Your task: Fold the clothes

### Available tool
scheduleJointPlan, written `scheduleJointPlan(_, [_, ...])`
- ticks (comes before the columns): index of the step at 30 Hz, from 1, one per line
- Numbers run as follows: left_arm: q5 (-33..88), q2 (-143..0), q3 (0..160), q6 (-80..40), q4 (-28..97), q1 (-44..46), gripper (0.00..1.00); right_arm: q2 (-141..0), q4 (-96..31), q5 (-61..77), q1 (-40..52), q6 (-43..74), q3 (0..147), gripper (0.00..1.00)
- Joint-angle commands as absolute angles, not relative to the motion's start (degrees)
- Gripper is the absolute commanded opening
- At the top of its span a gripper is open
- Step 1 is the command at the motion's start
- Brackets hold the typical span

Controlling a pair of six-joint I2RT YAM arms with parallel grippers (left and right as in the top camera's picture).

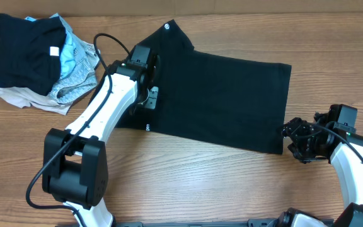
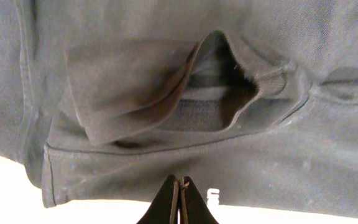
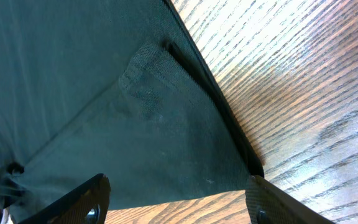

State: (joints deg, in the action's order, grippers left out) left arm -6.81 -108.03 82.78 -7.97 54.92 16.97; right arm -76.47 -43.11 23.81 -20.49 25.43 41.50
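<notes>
Overhead first: the black T-shirt (image 1: 219,94) is lying spread flat across the middle of the desk (image 1: 232,183), tilted a bit, with its collar end pointing far-left and its hem toward the right. A little white logo (image 1: 167,26) is showing at the far-left tip. Off at the far left of the desk the other clothes are sitting in a heap: a black piece (image 1: 27,53) on top, a light-blue piece (image 1: 74,60) poking out to its right, and a beige piece (image 1: 14,94) underneath at the near edge. The heap is sitting right next to the shirt. The left arm (image 1: 106,104) is reaching from the near left up over the shirt's left edge, and the right arm (image 1: 351,157) is coming in from the near right toward the shirt's near-right corner.

Left wrist view: the left tool (image 2: 179,200) is hovering with its two fingers pressed tight together and nothing pinched between them that I can see. Just past the tips the shirt is lying rumpled – a flap of fabric (image 2: 129,93) is folded over beside a gaping opening (image 2: 222,87). A tiny white tag (image 2: 213,198) is peeking out just right of the fingers.

Right wrist view: the right tool (image 3: 176,202) is standing wide, one finger at each bottom corner of the view. The shirt's corner is lying flat on the wood between and ahead of them, with its hem edge running diagonally up the view – neither finger is gripping it.
</notes>
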Motion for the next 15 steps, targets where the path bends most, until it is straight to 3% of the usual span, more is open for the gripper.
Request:
scheduleJointPlan(1, [-7.84, -108.6, 80.9, -7.99, 54.57, 16.73, 0.04, -76.53, -43.03, 24.05, -20.18, 25.08, 42.72, 0.74])
scheduleJointPlan(15, [-8.27, -108.66, 64.01, -15.49, 28.69, 16.4, 0.04, -76.53, -42.94, 24.03, -20.18, 25.04, 42.72, 0.77])
